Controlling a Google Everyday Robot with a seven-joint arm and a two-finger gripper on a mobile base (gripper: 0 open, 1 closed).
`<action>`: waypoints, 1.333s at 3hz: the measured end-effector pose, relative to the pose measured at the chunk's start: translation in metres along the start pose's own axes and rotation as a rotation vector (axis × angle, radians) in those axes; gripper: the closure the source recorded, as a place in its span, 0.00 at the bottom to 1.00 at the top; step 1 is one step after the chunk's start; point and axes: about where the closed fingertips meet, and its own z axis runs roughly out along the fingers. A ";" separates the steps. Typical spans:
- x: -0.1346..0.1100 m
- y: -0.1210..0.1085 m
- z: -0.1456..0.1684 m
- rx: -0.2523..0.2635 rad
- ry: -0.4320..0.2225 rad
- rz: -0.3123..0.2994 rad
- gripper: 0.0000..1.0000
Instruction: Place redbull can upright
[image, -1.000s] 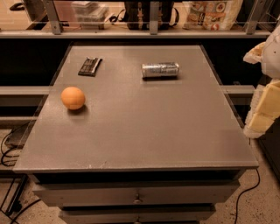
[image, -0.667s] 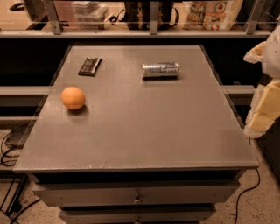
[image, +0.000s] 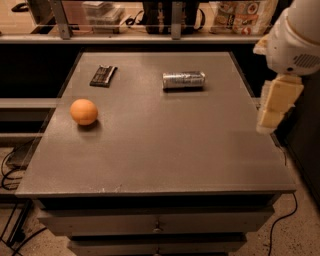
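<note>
your gripper (image: 272, 112) hangs off the right edge of the grey table (image: 150, 165), touching nothing; it is wide open. farther back on the left sits 1 orange ball (image: 83, 111). beyond it, the redbull can (image: 183, 80) lies on its side, right of centre, well apart from the dark bar (image: 103, 75) at far left.

Nothing is reading legibly; printing on the redbull can (image: 183, 80) is showing only as dark smudges. The hand (image: 274, 107) is hanging by the right edge of the counter (image: 165, 150).

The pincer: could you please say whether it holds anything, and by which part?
Nothing: the pincer hangs right of the table, apart from the redbull can lying on its side.
</note>
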 end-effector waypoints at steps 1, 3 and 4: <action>0.000 -0.003 -0.001 0.012 0.012 -0.005 0.00; -0.022 -0.029 0.017 0.040 0.017 -0.050 0.00; -0.048 -0.057 0.037 0.054 0.029 -0.142 0.00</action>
